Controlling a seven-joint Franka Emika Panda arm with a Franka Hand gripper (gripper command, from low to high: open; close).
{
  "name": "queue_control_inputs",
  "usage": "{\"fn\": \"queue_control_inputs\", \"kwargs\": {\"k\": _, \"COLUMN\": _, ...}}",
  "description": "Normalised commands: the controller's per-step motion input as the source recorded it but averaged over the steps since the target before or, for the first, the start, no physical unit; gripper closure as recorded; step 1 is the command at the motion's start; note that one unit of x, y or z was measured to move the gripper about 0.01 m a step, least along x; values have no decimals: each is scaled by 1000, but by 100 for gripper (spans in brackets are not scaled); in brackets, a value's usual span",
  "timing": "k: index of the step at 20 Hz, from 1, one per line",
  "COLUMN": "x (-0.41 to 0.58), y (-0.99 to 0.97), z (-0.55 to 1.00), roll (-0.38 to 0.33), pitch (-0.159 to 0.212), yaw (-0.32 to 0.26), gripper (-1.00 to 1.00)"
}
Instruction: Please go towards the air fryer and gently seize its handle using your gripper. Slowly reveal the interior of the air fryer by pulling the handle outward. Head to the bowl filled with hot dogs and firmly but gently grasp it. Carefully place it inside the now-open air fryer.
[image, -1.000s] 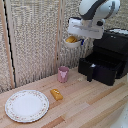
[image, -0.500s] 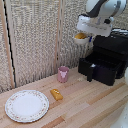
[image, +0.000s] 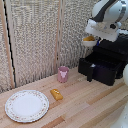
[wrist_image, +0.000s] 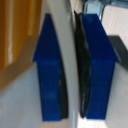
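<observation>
Across the exterior view, left to right, the patterned plate (image: 26, 105), the orange-yellow block (image: 56, 94) and the pink cup (image: 63, 74) lay where they had been a second before; nothing on the wooden table (image: 95, 107) had shifted. What changed was in the air: the bowl (image: 89, 41), hot dogs (image: 88, 38) heaped inside, had travelled from about the middle of the scene toward three o'clock and slightly down, and now hung just above the pulled-out drawer (image: 102, 67) of the air fryer (image: 111, 55), at the drawer's ten o'clock corner. The handle (image: 90, 73) stood free on the drawer front. In the wrist view the gripper (wrist_image: 71, 70) was pinching the bowl's white rim between its blue fingers (wrist_image: 50, 70). That suggested the carry was nearly over: opening looked done, and what remained was probably a short move further over the drawer, then lowering and release.
</observation>
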Motion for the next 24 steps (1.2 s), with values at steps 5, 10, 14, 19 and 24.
{"fn": "queue_control_inputs", "kwargs": {"k": 5, "x": 236, "y": -632, "z": -173, "roll": 0, "pitch": 109, "yaw": -67, "gripper": 100}}
{"fn": "queue_control_inputs", "kwargs": {"k": 10, "x": 167, "y": -555, "z": -194, "roll": -9, "pitch": 106, "yaw": -68, "gripper": 100}}
{"fn": "queue_control_inputs", "kwargs": {"k": 14, "x": 199, "y": -383, "z": -218, "roll": -65, "pitch": 153, "yaw": -90, "gripper": 100}}
{"fn": "queue_control_inputs", "kwargs": {"k": 19, "x": 265, "y": -262, "z": -359, "roll": -71, "pitch": 129, "yaw": -26, "gripper": 100}}
{"fn": "queue_control_inputs", "kwargs": {"k": 24, "x": 353, "y": -198, "z": -438, "roll": -13, "pitch": 36, "yaw": 3, "gripper": 100}}
